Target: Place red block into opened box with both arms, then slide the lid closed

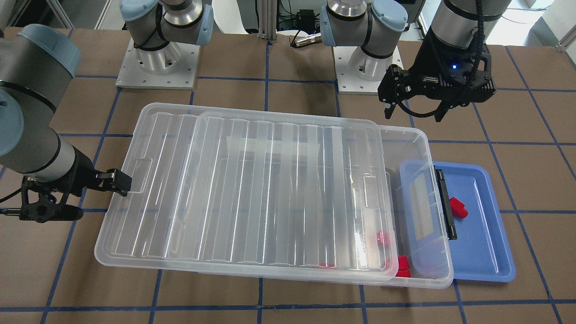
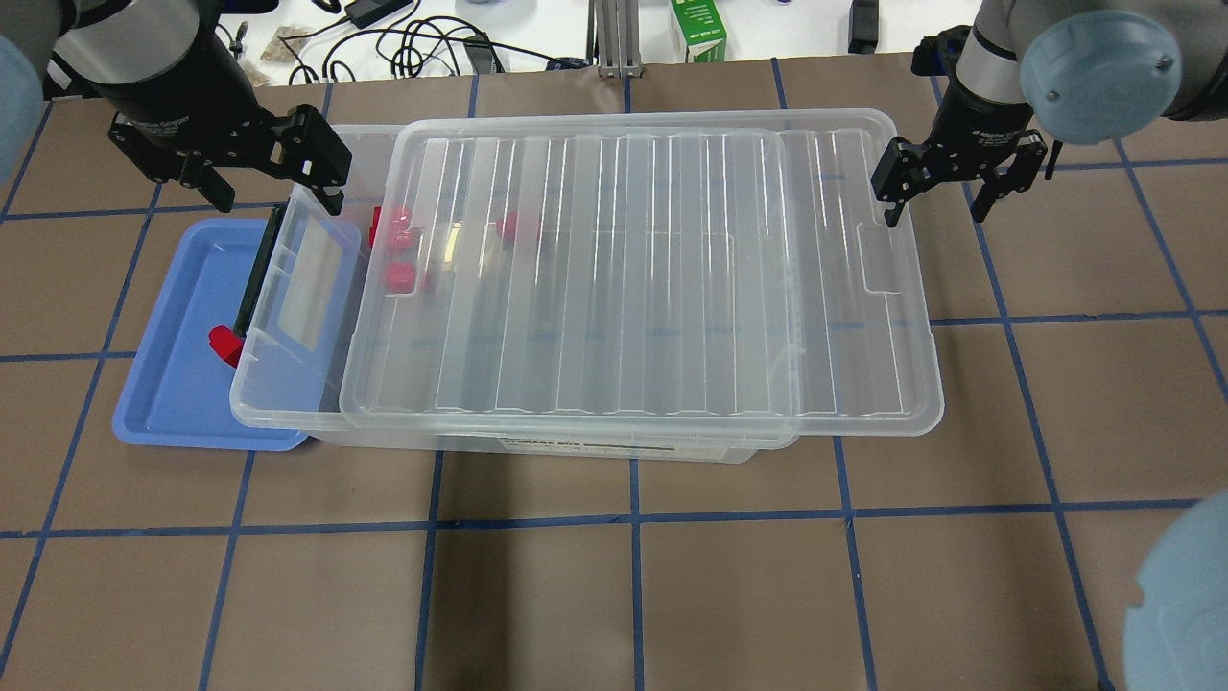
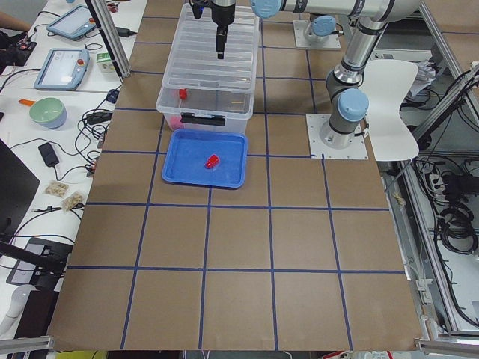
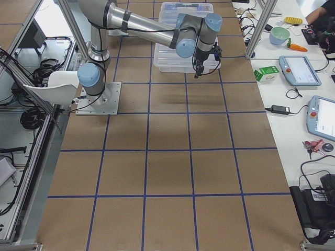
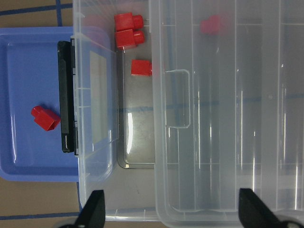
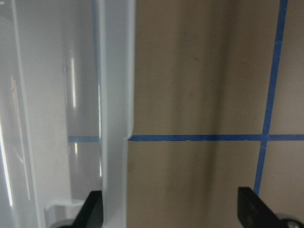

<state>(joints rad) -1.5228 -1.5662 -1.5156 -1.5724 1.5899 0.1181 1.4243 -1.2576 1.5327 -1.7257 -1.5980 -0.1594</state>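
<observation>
Brown table [image 2: 633,595], left pincer [image 2: 276,197] spread, empty, right pincer [image 2: 935,213] spread, seemingly touching lid [image 2: 652,288].

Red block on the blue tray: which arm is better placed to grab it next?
Left. The left tool, open, hovers near the blue tray holding the red block; the right tool sits at the opposite end of the lid.

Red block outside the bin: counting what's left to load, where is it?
Overhead view, far left: the small red plastic block lies in the shallow blue plastic tray, beside the black bar latch of the clear plastic bin.
</observation>
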